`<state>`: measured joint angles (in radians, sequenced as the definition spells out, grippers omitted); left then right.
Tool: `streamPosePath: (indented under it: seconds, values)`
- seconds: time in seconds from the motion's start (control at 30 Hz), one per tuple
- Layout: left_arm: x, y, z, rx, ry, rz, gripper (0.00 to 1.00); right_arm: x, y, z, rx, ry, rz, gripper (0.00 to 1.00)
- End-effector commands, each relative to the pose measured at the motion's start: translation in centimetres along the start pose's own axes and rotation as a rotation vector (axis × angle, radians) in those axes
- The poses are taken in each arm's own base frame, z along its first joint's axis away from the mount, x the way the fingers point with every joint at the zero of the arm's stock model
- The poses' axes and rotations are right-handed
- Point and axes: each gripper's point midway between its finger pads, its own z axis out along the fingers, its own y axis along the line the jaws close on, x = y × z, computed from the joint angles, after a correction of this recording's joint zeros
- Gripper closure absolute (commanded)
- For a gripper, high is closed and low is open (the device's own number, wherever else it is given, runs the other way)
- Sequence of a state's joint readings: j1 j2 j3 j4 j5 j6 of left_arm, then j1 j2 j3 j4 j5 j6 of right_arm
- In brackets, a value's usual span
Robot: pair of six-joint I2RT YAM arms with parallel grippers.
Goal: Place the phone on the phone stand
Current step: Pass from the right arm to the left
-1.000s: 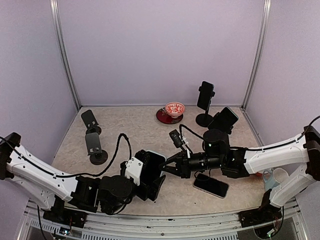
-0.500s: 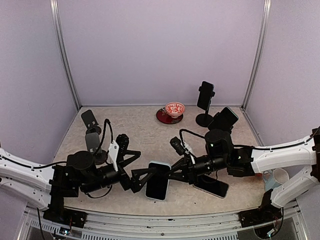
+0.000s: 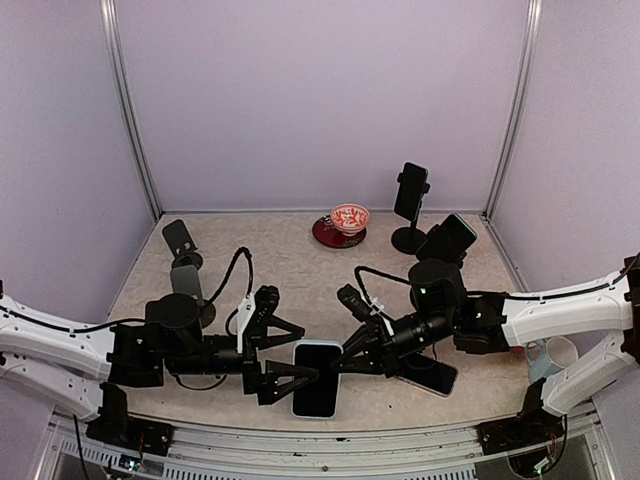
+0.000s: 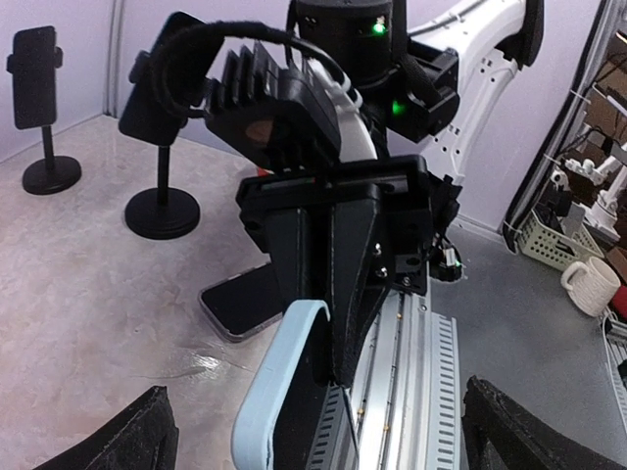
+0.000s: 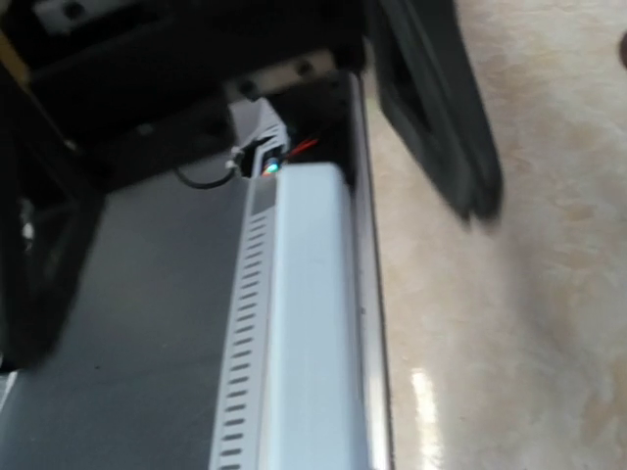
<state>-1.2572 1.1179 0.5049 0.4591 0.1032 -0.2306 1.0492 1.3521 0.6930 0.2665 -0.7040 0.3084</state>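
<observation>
A phone (image 3: pixel 316 380) in a pale blue case hangs above the table's front edge, screen up. My right gripper (image 3: pixel 347 360) is shut on its right edge. In the left wrist view its black fingers (image 4: pixel 338 264) clamp the phone (image 4: pixel 279 382) from above. My left gripper (image 3: pixel 305 355) is open, with a finger on each side of the phone's left end and not touching it; its fingertips (image 4: pixel 137 436) show at the bottom corners of that view. Two empty phone stands (image 3: pixel 187 290) (image 3: pixel 180 240) stand at the left. The right wrist view is blurred, with a pale strip (image 5: pixel 313 323) down its middle.
Two more stands at the back right each hold a phone (image 3: pixel 411 192) (image 3: pixel 447 238). Another phone (image 3: pixel 425 372) lies flat under my right arm. A patterned bowl on a red saucer (image 3: pixel 349 217) sits at the back. A white mug (image 3: pixel 553 352) stands at the right edge.
My left arm has uncurled from the front edge and turned, its open fingers now straddling the phone. My right gripper has carried the phone forward.
</observation>
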Motion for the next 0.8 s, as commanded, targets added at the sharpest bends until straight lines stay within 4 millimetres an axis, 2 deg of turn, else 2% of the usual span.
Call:
streamPosePath:
  seconds: [0.0, 0.13, 0.3, 0.47, 0.63, 0.77]
  values:
    - [0.0, -1.7, 0.8, 0.109, 0.031, 0.014, 0.02, -3.2, 2.7, 0.0, -0.11, -0.068, -0.109, 1.0]
    - [0.3, -1.7, 1.2, 0.122, 0.038, 0.003, 0.07, -3.1, 2.8, 0.2, -0.118, -0.063, -0.114, 1.0]
    - [0.1, -1.7, 1.2, 0.133, 0.025, 0.007, 0.24, -2.9, 2.7, 0.3, -0.113, -0.055, -0.118, 1.0]
    - [0.1, -1.5, 1.3, 0.152, 0.019, -0.008, 0.48, -2.6, 2.3, 0.5, -0.105, -0.05, -0.115, 1.0]
    - [0.5, -1.2, 1.6, 0.159, 0.03, -0.017, 0.82, -2.3, 1.9, 0.7, -0.086, -0.045, -0.118, 1.0]
    - [0.6, -1.2, 1.6, 0.161, 0.032, -0.02, 0.98, -2.2, 1.8, 0.7, -0.089, -0.039, -0.119, 1.0]
